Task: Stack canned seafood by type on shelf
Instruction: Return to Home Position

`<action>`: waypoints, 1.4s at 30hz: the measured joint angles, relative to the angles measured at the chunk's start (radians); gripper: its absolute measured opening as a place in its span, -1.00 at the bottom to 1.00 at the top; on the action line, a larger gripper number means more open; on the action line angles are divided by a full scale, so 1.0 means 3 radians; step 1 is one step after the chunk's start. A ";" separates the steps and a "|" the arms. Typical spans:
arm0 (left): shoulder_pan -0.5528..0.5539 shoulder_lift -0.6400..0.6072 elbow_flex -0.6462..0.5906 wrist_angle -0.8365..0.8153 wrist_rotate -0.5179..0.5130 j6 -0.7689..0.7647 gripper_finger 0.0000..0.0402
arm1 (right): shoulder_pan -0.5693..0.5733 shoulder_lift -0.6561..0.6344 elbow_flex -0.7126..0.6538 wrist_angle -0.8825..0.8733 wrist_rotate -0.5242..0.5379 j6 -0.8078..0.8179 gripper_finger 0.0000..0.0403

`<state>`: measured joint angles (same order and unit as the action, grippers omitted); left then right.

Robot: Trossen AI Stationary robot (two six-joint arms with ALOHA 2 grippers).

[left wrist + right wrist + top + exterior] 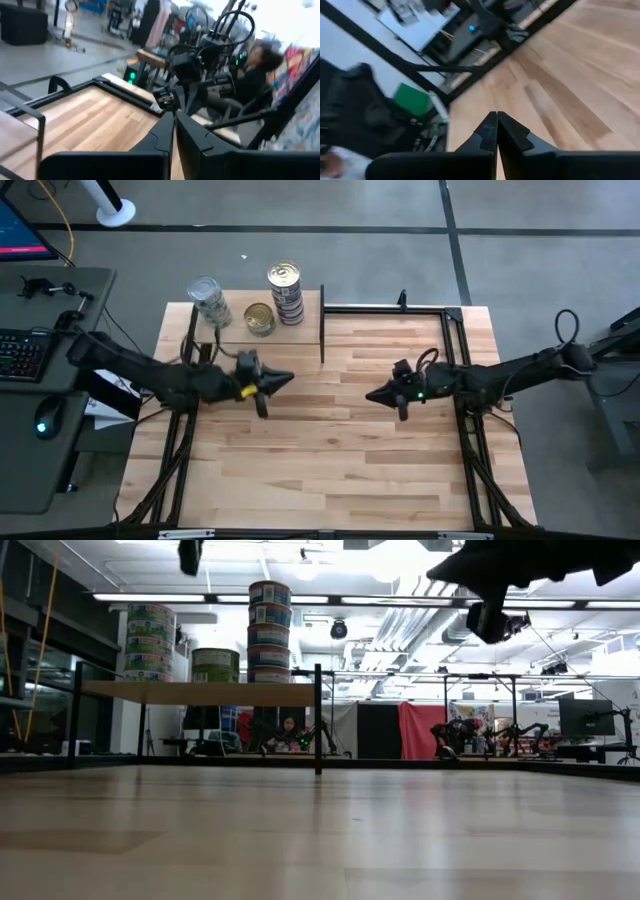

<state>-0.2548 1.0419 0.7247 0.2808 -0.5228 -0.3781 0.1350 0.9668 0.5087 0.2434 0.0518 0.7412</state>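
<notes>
Stacking looks finished; the step now is going home. My left fingers (165, 135) and right fingers (487, 132) are pinched together, empty, over the tabletop (330, 450). The cans (285, 292) stand on the shelf (200, 693), beyond my left fingers. Next: tuck both arms back.

Overhead straight down, low view level; shelf (240, 338) (200, 693) in both.

Looked down on a table (330, 450), found canned seafood (286, 290) in three groups on the shelf (300, 335) at its far left corner, a gold-topped tin (259, 318) in the middle, left gripper (283, 380) and right gripper (372, 394) facing tip to tip, apart, mid-table.
</notes>
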 joint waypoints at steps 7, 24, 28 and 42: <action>-0.0166 -0.0129 -0.0712 0.0856 -0.0167 0.0141 -0.99 | -0.0199 -0.0278 0.0001 0.0097 -0.0211 0.0100 -1.00; 0.0015 -0.2125 -0.2369 0.0835 0.0141 -0.0114 -1.00 | -0.0210 -0.0295 0.0557 -0.0142 -0.0080 -0.0285 -1.00; 0.0011 -0.2325 -0.2372 0.0585 0.0139 -0.0008 -1.00 | -0.0185 -0.0409 0.0553 -0.0555 0.0014 -0.0145 -1.00; 0.0013 -0.2399 -0.2371 0.0424 0.0127 -0.0015 -1.00 | -0.1202 -0.0531 -0.0321 0.0077 -0.1240 -0.0349 -1.00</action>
<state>-0.2508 0.3221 0.0134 0.4079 -0.4847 -0.3825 -0.2256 0.8074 0.4125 0.2664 -0.3202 0.6365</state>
